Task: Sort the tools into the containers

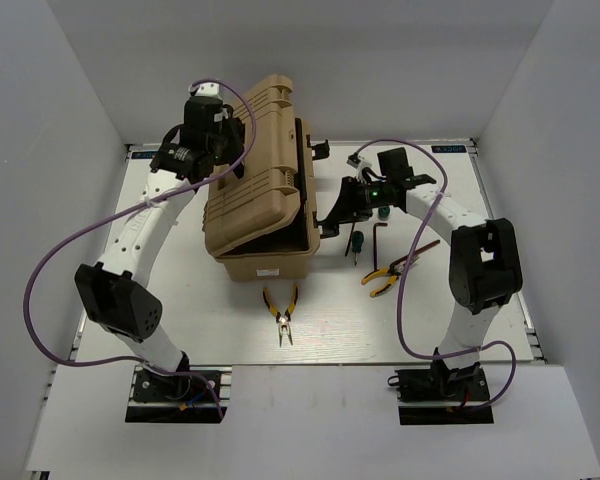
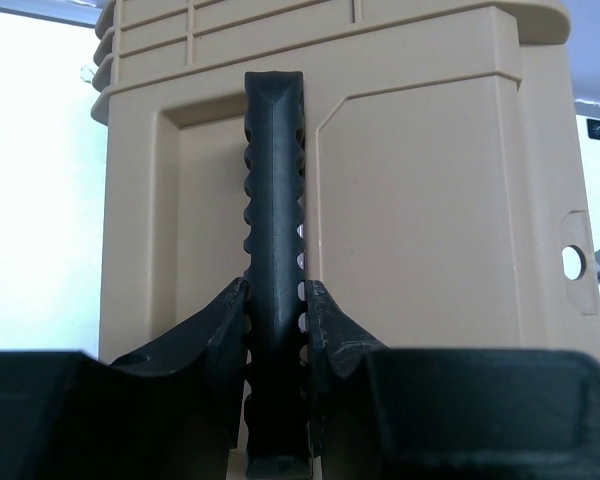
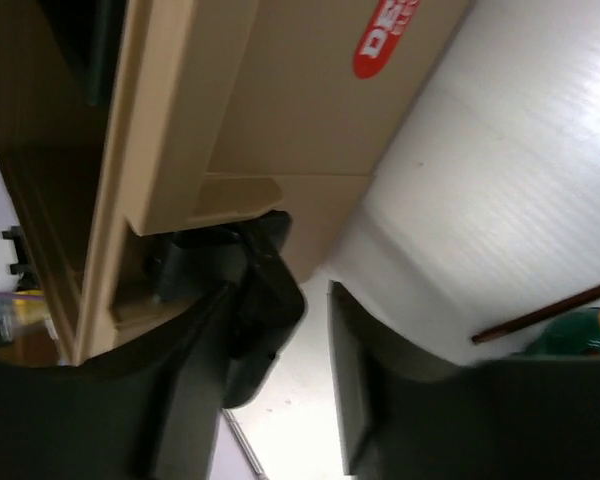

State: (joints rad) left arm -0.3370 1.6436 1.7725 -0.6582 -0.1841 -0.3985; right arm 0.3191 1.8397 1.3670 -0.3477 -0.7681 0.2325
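Observation:
A tan toolbox (image 1: 260, 190) stands mid-table with its lid tilted partly up. My left gripper (image 1: 223, 150) (image 2: 276, 300) is shut on the lid's black ribbed handle (image 2: 273, 180). At the box's right side my right gripper (image 1: 332, 222) (image 3: 280, 300) is open; a black latch (image 3: 265, 290) lies between its fingers, against the left one, with a gap to the right one. Lying on the table are yellow-handled pliers (image 1: 281, 315), a second pair of pliers (image 1: 390, 275), a green-handled screwdriver (image 1: 358, 243), another green handle (image 1: 384, 213) (image 3: 570, 335) and a black hex key (image 1: 378, 238).
White walls close in the table on three sides. The toolbox's base (image 1: 265, 265) carries a red sticker (image 3: 385, 40). Purple cables loop from both arms over the left and right of the table. The inside of the box is hidden.

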